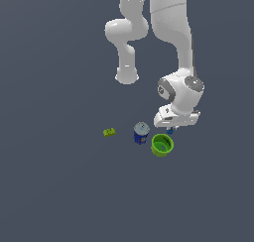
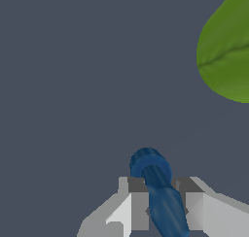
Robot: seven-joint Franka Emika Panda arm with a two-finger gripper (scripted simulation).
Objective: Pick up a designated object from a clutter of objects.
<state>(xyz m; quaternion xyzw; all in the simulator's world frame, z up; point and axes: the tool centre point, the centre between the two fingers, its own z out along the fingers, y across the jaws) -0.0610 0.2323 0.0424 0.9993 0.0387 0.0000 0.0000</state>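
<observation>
Currently the pincer [image 2: 163, 202] is clenched on the dark-blue item [image 2: 158, 187], which sits between both fingers [image 2: 138, 202] in the wrist view. In the exterior view, right of centre, the item [image 1: 170, 131] shows only as a small blue tip, apparently just behind the green cup [image 1: 161, 145]. The blue can [image 1: 141, 133] and yellow-green block [image 1: 109, 132] lie further toward the frame's left.
</observation>
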